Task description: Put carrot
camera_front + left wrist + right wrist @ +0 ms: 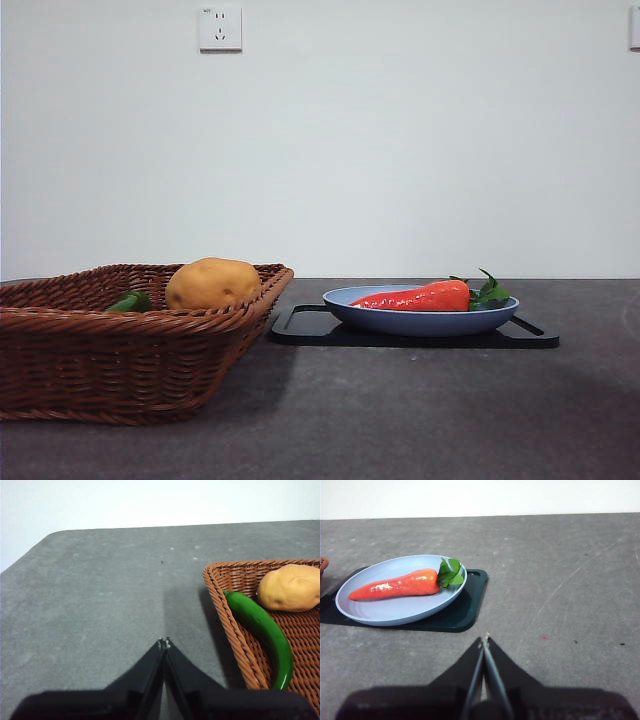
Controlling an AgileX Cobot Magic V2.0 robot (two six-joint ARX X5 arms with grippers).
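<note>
The glossy orange-red carrot (418,297) with green leaves lies on its side in a light blue plate (420,320), which rests on a black tray (300,325). The right wrist view shows the carrot (397,585) in the plate (390,612). My right gripper (484,641) is shut and empty, over bare table beside the tray, apart from the carrot. My left gripper (164,642) is shut and empty over bare table next to the wicker basket (225,605). Neither gripper shows in the front view.
A brown wicker basket (100,360) stands at the left and holds a yellow-brown potato (212,284) and a green pepper (130,301). The left wrist view shows the potato (290,587) and pepper (265,635). A wall with a socket (220,28) stands behind the dark grey table.
</note>
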